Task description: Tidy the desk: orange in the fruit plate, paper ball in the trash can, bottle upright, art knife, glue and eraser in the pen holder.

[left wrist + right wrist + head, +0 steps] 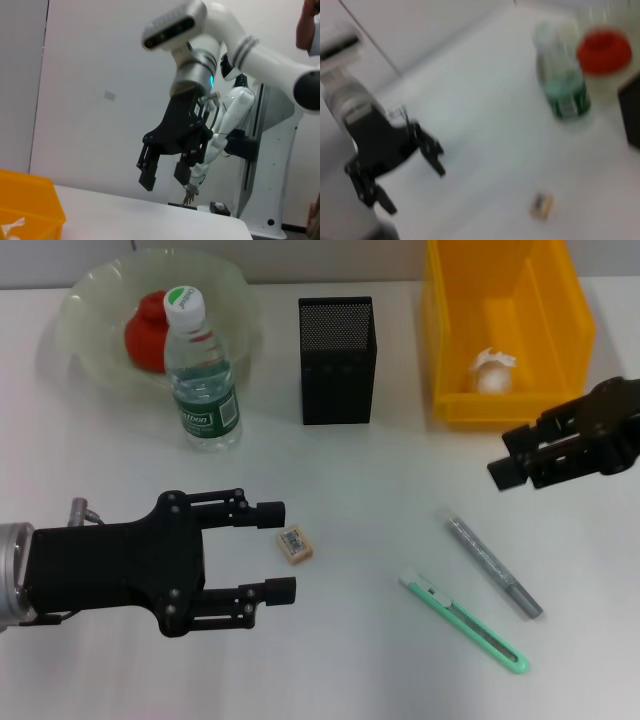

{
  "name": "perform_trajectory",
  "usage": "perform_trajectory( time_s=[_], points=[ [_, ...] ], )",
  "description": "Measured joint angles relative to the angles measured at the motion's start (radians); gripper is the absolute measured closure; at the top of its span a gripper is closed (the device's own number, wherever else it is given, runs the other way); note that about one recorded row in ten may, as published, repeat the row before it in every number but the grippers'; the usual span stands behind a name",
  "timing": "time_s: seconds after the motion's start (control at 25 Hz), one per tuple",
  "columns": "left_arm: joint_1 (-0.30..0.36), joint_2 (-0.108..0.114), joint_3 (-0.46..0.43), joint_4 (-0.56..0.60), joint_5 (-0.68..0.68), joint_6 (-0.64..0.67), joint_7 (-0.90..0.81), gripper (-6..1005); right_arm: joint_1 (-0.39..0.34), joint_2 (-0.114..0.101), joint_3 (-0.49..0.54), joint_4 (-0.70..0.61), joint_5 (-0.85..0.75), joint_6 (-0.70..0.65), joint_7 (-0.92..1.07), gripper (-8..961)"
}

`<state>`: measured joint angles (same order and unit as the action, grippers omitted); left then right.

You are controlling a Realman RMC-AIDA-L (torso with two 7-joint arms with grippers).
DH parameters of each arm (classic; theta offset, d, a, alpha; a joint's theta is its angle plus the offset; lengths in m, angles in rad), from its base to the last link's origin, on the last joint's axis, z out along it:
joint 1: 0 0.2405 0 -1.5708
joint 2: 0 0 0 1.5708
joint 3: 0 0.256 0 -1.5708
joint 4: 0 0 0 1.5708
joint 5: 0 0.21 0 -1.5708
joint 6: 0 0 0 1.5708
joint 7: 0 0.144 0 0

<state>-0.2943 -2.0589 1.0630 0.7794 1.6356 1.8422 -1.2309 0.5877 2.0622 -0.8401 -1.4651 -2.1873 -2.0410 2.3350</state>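
The orange (148,332) lies in the clear fruit plate (95,360) at the back left. The water bottle (203,375) stands upright in front of the plate. The black mesh pen holder (337,360) stands at the back centre. The paper ball (492,372) lies in the yellow bin (575,330). The eraser (295,543), the grey glue stick (492,566) and the green art knife (465,623) lie on the table. My left gripper (277,551) is open and empty, its fingertips either side of the eraser's near end. My right gripper (512,456) is open and empty, in front of the bin.
The table is white. The right wrist view shows the bottle (562,85), the orange (604,52), the eraser (541,206) and my left gripper (412,182). The left wrist view shows my right gripper (165,175) and the bin's corner (30,200).
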Motion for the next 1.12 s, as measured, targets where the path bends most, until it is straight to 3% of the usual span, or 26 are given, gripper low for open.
perform_trajectory(
  time_s=[0.28, 0.52, 0.76, 1.12],
  points=[
    [0.003, -0.003, 0.001, -0.057, 0.024, -0.021, 0.068, 307, 0.190, -0.013, -0.223, 0.054, -0.238, -0.036, 0.207, 371],
    [0.004, -0.003, 0.002, -0.086, 0.026, -0.023, 0.096, 308, 0.306, 0.020, -0.331, 0.186, -0.402, -0.006, 0.271, 375],
    [0.001, -0.004, 0.002, -0.092, 0.026, -0.034, 0.100, 309, 0.366, 0.019, -0.445, 0.346, -0.427, 0.079, 0.326, 377],
    [-0.004, -0.006, 0.002, -0.092, 0.026, -0.053, 0.103, 311, 0.407, 0.026, -0.551, 0.472, -0.426, 0.162, 0.331, 379]
  ],
)
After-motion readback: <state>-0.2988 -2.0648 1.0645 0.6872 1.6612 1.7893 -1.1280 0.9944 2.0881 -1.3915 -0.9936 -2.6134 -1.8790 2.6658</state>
